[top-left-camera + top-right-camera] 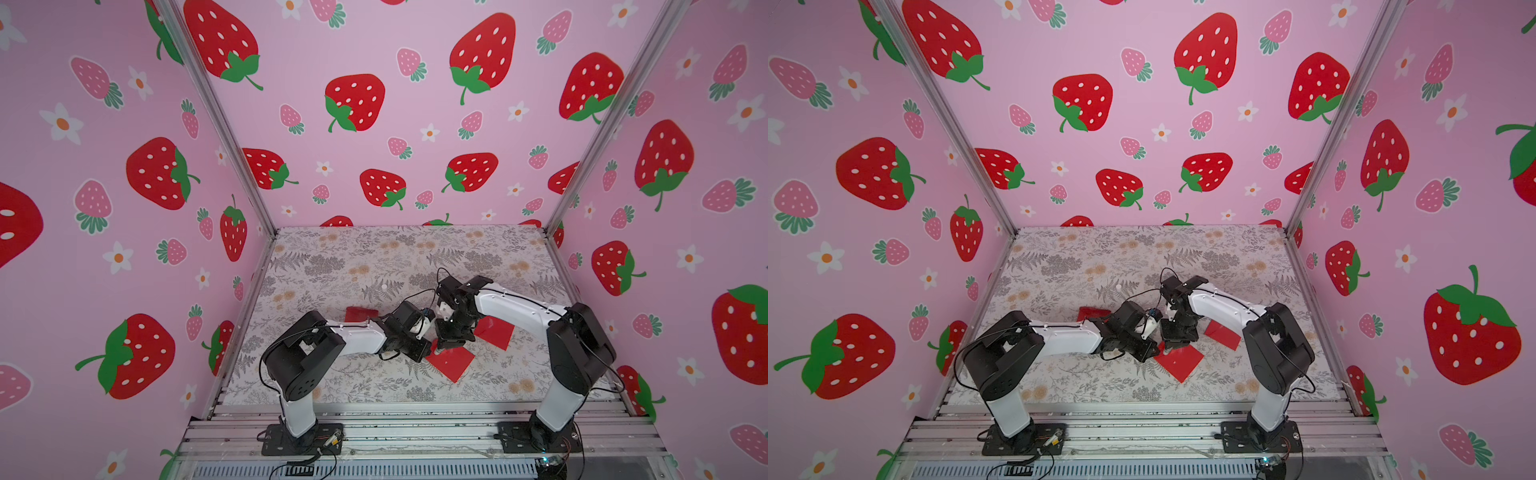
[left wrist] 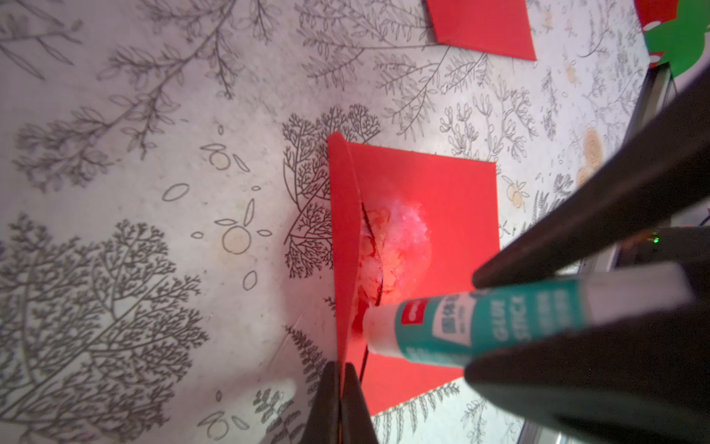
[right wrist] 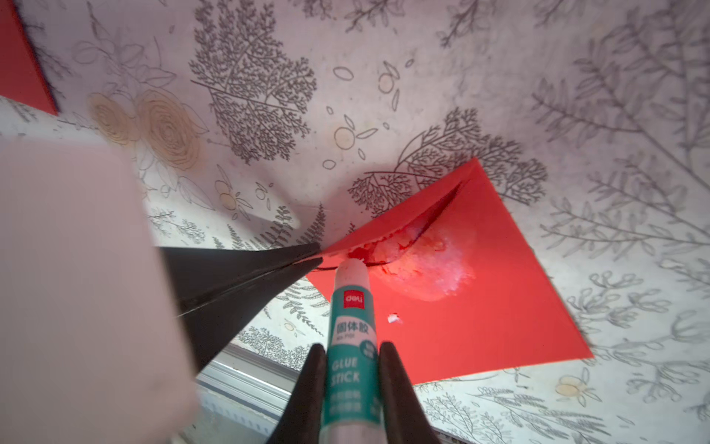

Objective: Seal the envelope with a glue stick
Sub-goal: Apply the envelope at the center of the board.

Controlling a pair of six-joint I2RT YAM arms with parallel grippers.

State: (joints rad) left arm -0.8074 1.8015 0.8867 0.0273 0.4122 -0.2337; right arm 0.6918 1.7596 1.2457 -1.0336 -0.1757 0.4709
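In the lower centre of a top view, the envelope [image 1: 452, 363] lies on the desk [image 1: 374, 266], and both arms meet at its upper-left edge. The left pincer [image 2: 340, 371] is clenched on the edge of the raised flap [image 2: 342, 238], low in the left wrist picture. The right pincer [image 3: 351, 348] grips the glue stick [image 3: 350, 307] around its teal label. The white tip touches the paper just beside the fold, very near the left fingers. A thick whitish glue patch [image 3: 434, 265] covers the middle of the envelope, and the paper there looks wet and rough. I think the main danger is tearing: more rubbing on softened paper, while the flap is pulled up, may rip it. Glue may also reach the left pincer, and then the flap would stick to it. The mouth of the envelope shows as a dark slit. Nothing is visible inside, and glue pushed in there could close the pocket wrongly.
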